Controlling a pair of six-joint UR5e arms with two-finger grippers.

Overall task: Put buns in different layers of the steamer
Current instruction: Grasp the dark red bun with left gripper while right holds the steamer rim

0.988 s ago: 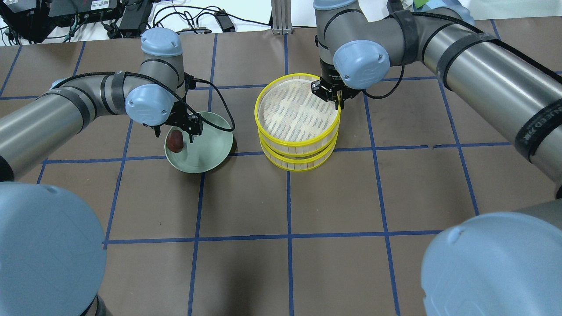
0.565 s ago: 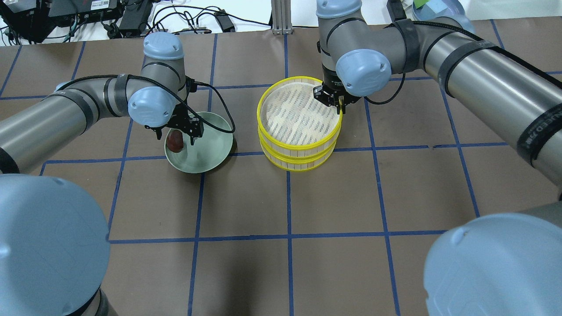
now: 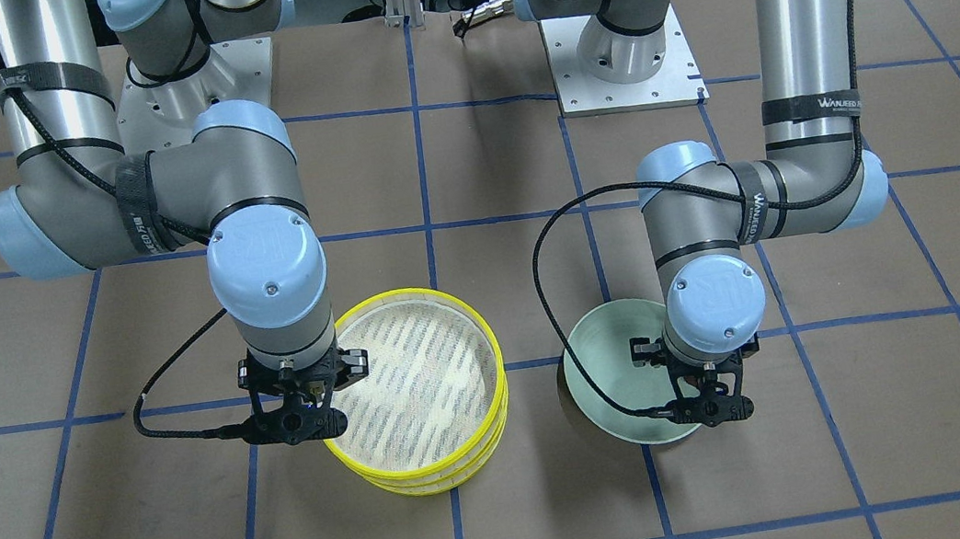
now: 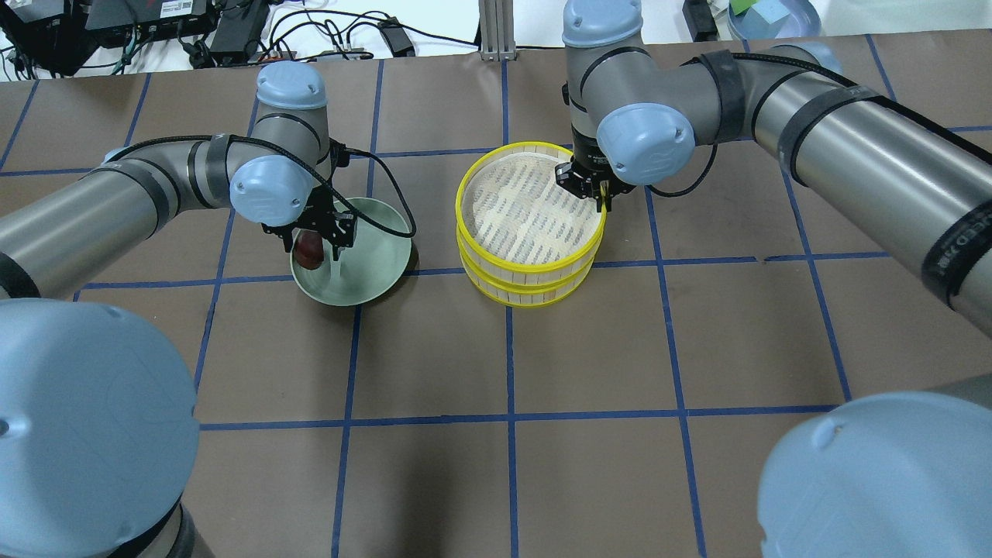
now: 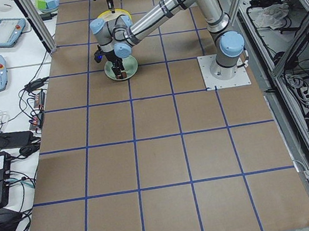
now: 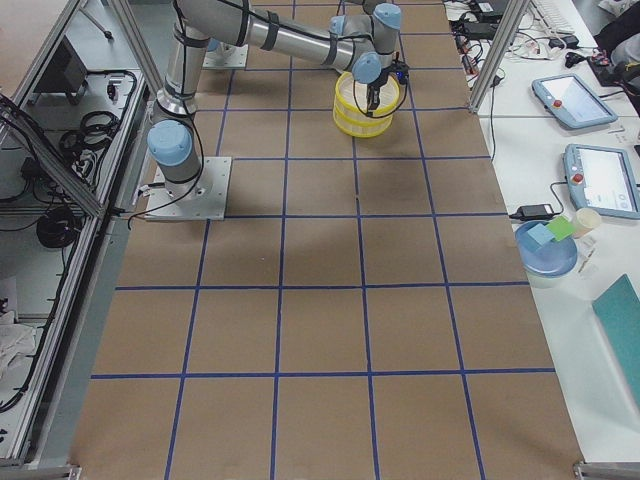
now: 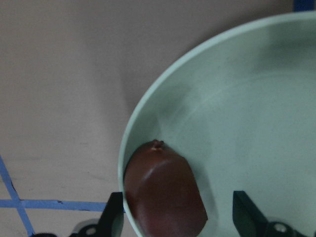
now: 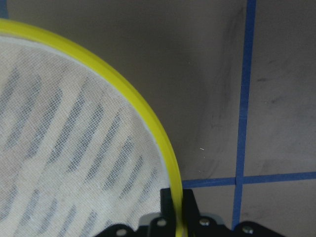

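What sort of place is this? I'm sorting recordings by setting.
Probably a robotics lab, not a kitchen: two arms bolted to a grid-taped table, teach pendants on the side bench, and loose cables along the edges.

Brown bun (image 4: 309, 249) in bowl (image 4: 373, 280), steamer (image 4: 535, 273) stacked

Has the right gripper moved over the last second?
Yes: the right gripper, on the steamer rim, came nearer the robot, away from the far blue tape line.
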